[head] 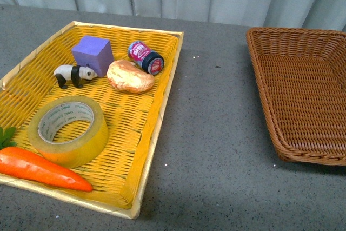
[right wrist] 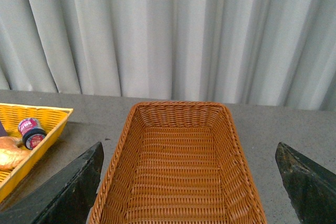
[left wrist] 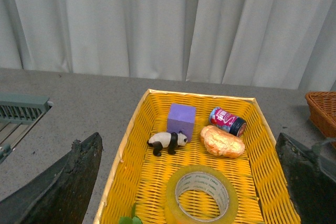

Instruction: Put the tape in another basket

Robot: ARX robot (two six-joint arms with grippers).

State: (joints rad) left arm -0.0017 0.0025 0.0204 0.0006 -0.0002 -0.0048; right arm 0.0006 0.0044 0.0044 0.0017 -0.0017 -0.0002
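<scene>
Front view, one tape (head: 75,147) with illegible green core print, one basket (head: 267,87), left gripper (left wrist: 188,136) and right gripper (right wrist: 189,144) jaws apart.

The worktop (head: 216,150) is a dark grey surface flecked with pale specks. Two things lie directly on it. The yellow tray (head: 158,128), woven and with a low rim, sits on the left side, turned at a slant so that one corner points toward the near edge. The basket (head: 267,106), brown wicker with sloped walls, sits on the right, partly cut off by the frame. A broad bare strip of worktop lies between them, and they do not touch.
</scene>
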